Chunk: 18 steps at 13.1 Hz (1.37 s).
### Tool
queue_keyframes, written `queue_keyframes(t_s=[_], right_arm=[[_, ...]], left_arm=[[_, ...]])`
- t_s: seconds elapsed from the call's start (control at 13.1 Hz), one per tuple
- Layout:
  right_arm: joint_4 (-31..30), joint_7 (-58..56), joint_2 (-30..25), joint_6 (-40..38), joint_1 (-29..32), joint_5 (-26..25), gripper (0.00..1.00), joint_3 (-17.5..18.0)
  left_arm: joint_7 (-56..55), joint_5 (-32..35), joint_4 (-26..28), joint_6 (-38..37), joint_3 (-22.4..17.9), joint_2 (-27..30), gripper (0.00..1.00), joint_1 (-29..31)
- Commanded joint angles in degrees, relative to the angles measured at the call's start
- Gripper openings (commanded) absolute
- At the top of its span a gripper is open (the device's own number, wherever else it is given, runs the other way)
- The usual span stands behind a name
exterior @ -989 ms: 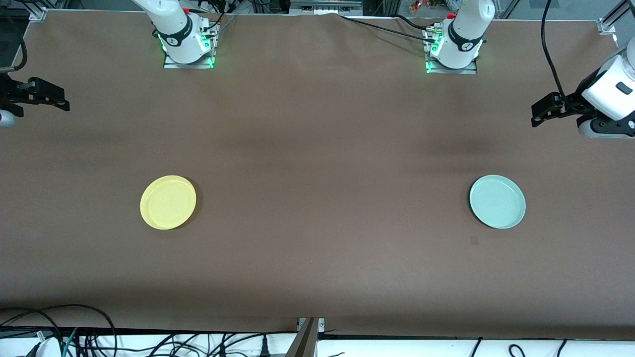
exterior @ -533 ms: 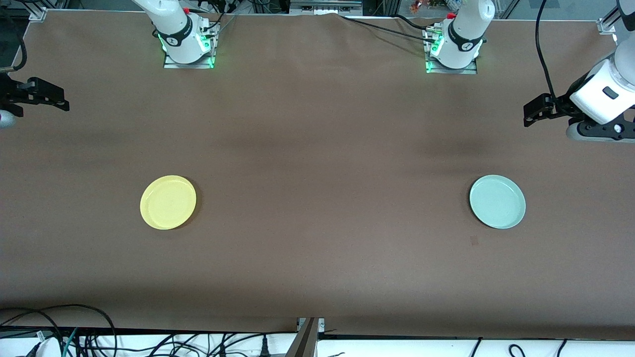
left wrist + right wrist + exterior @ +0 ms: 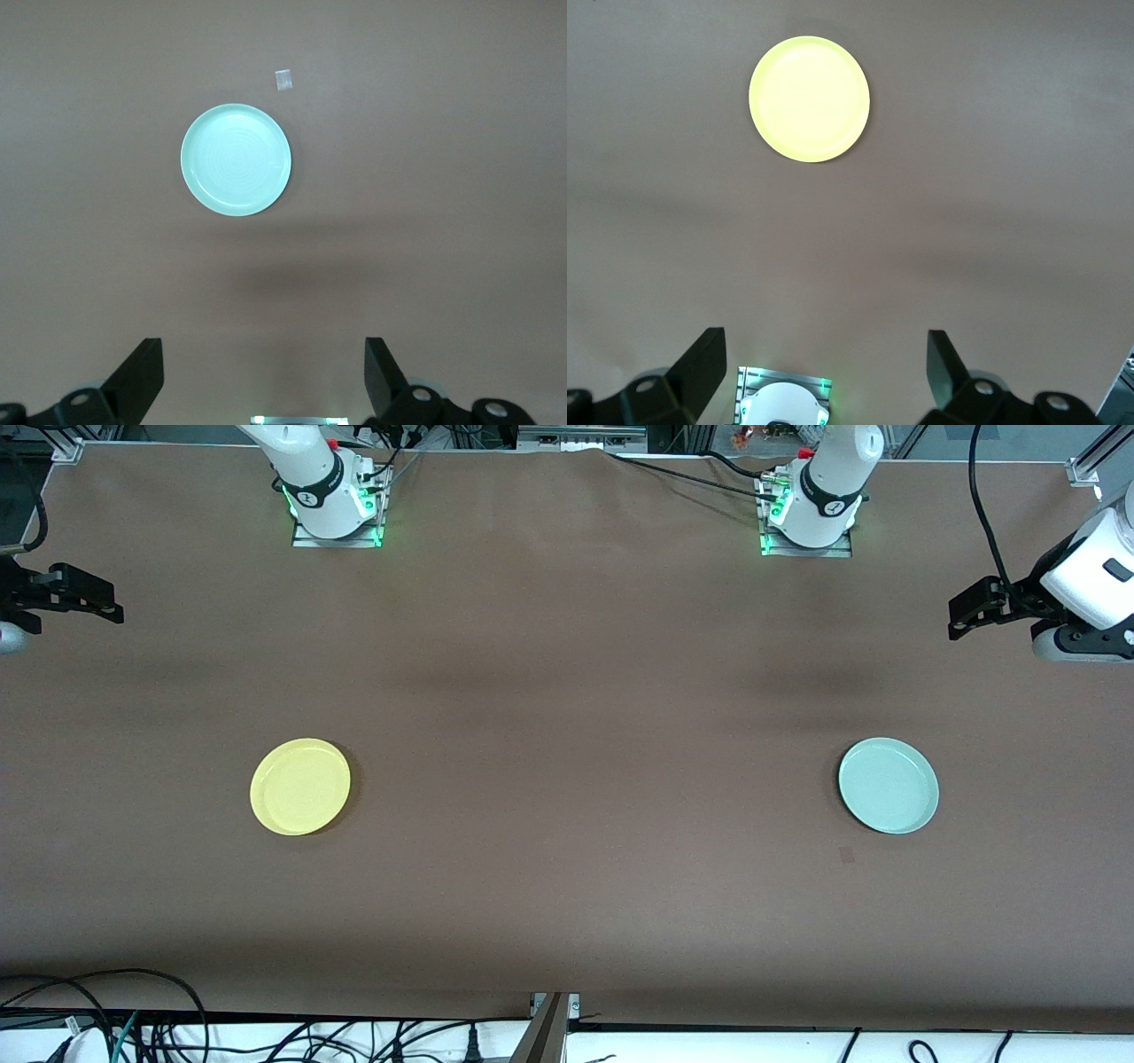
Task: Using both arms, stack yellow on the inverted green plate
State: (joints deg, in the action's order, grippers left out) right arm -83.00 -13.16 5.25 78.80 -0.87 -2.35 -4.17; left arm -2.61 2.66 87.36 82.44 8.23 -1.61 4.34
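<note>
Two plates lie well apart on a brown-covered table point(image 3: 567, 717), with a wide bare stretch of cloth between them. The yellow plate point(image 3: 300, 786) rests rim up toward the right arm's end; the green plate point(image 3: 889, 786) rests rim up toward the left arm's end, about equally near the front camera. A small pale mark point(image 3: 847, 855) on the cloth lies just beside the green plate, nearer the camera.

The left gripper point(image 3: 966, 613) hangs in the air over the table's edge at its own end, jaws spread wide and empty, its arm partly cut off by the frame. The right gripper point(image 3: 89, 596) hangs over the table's edge at the right arm's end, jaws likewise parted and holding nothing, its wrist mostly out of frame. Both stand well clear of the plates. Cables point(image 3: 133, 1019) crowd the table's near edge.
</note>
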Motion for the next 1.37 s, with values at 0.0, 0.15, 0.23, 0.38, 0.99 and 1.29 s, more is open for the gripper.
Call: queue_keyframes(t_s=[0.0, 0.15, 0.23, 0.38, 0.99, 1.29], right_arm=[[1.2, 0.2, 0.5, -0.2, 0.1, -0.2, 1.00, -0.1], [1.2, 0.2, 0.5, -0.3, 0.0, -0.1, 1.00, -0.1], [1.2, 0.2, 0.5, -0.3, 0.0, -0.1, 1.00, 0.0], [1.2, 0.3, 0.5, -0.3, 0.0, -0.2, 1.00, 0.0], [1.3, 0.4, 0.5, -0.2, 0.2, -0.2, 1.00, -0.1], [1.2, 0.5, 0.5, -0.2, 0.2, -0.2, 1.00, -0.2]], left_arm=[[-3.4, 0.3, -0.5, -2.2, 0.6, 0.6, 1.00, 0.1], [-3.9, 0.3, -0.3, -3.0, 0.6, 0.6, 1.00, 0.3], [-3.9, 0.0, -0.1, -3.0, 0.6, 0.6, 1.00, 0.3], [-3.9, -1.9, 0.2, -2.9, 0.1, 0.6, 1.00, 1.0], [-5.3, -2.6, 2.1, -2.7, 0.1, 0.7, 1.00, 1.9], [-5.4, -5.1, 3.9, 0.3, 0.4, 0.6, 1.00, 3.5]])
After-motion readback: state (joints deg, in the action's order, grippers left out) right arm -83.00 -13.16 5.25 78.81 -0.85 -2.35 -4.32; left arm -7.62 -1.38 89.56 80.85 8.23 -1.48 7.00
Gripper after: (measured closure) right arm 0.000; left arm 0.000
